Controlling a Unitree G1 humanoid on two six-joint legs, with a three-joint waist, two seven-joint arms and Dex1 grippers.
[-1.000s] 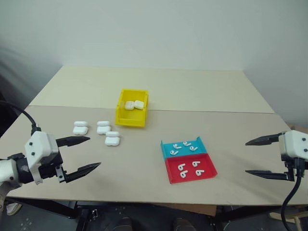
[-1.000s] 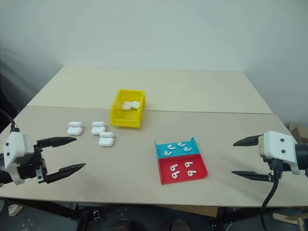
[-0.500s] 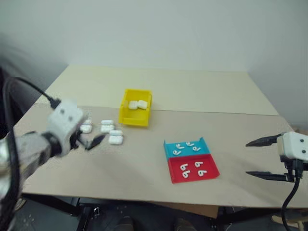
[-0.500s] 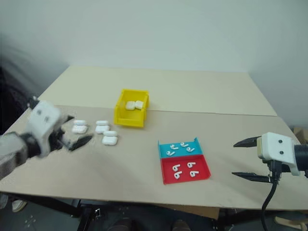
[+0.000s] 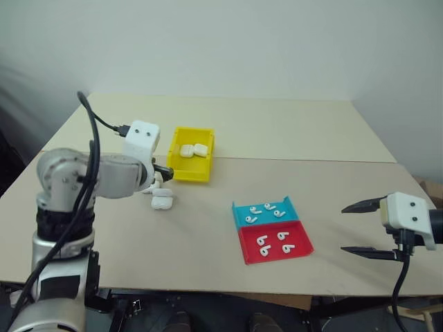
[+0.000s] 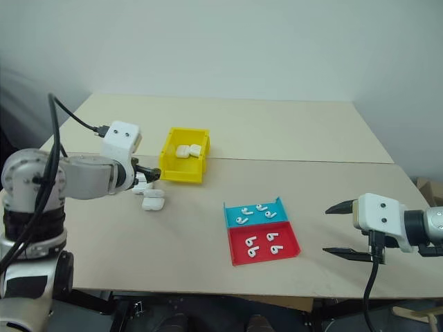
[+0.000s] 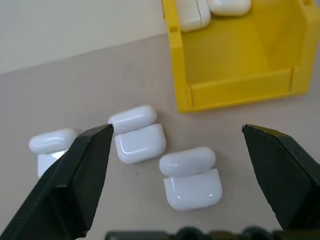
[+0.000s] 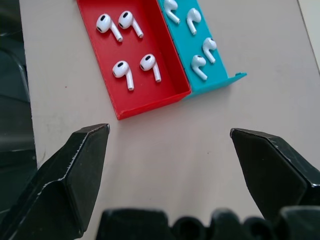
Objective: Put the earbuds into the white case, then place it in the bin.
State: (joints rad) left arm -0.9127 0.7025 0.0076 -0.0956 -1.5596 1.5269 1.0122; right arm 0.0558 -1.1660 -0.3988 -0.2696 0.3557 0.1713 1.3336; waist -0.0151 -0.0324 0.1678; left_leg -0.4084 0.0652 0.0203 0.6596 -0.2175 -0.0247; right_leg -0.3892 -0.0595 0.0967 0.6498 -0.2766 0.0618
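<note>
On a pale wooden table [image 5: 208, 228], the left gripper [image 7: 177, 137] hovers with its black fingers spread wide above three white cases [image 7: 192, 176] lying open just beside the yellow bin [image 5: 188, 166], holding nothing. Two more white cases [image 5: 194, 150] lie side by side inside the bin, against its far wall. Toward the robot's right, well apart from the cases, a shallow teal tray [image 5: 239, 216] and a shallow red tray [image 5: 250, 254] sit touching, each carrying four earbuds [image 8: 123, 50]. The right gripper [image 5: 356, 228] hangs near the table's right edge, beside the trays, its fingers likewise spread and empty.
</note>
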